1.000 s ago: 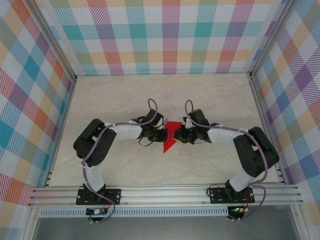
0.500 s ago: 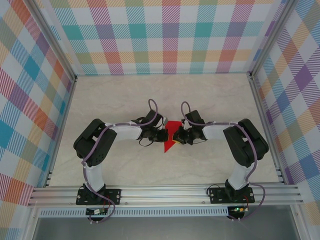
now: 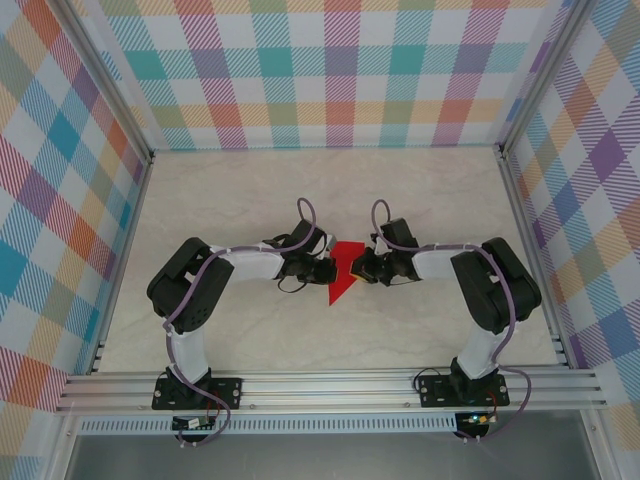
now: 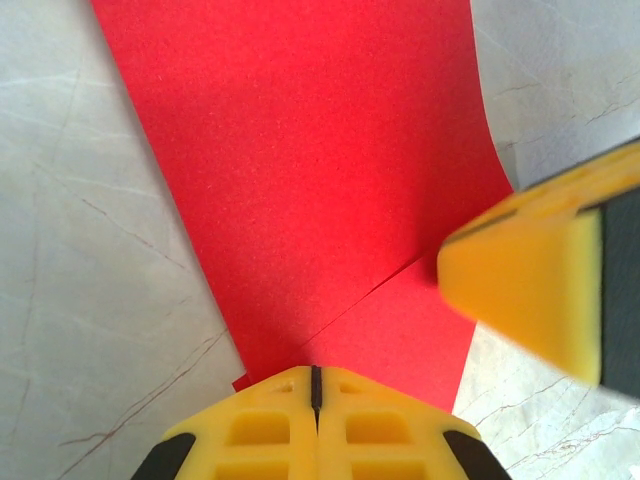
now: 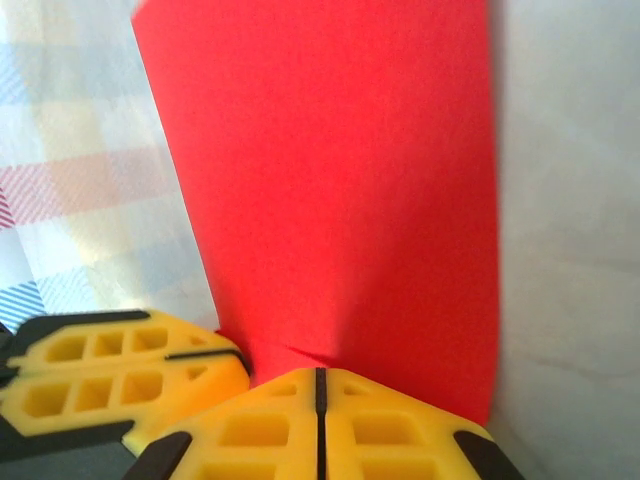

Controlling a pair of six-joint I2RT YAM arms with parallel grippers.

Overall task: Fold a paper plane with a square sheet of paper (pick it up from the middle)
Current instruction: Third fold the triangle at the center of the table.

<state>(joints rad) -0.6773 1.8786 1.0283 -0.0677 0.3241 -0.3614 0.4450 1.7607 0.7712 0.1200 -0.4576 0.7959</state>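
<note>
Jaws shut on both — marble tabletop [image 3: 250,190], plaid walls [image 3: 340,70]; left gripper [image 3: 328,272] and right gripper [image 3: 362,268] seemingly press on the red paper [image 3: 343,282] from above.

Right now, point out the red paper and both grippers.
paper [image 3: 340,285]: top view, on its lower half.
left gripper [image 4: 315,383]: left wrist view, on the seam between its fingertips.
right gripper [image 5: 320,385]: right wrist view, on the seam between its fingertips.

From above, the red paper [image 3: 343,275] was too small to read any creases on, and its side edges sat under the left gripper [image 3: 326,272] and right gripper [image 3: 361,268]. On both wrist cams it ran off the top edge. The right gripper's finger [image 4: 525,290] was a blurry blob, cropped at the right.
</note>
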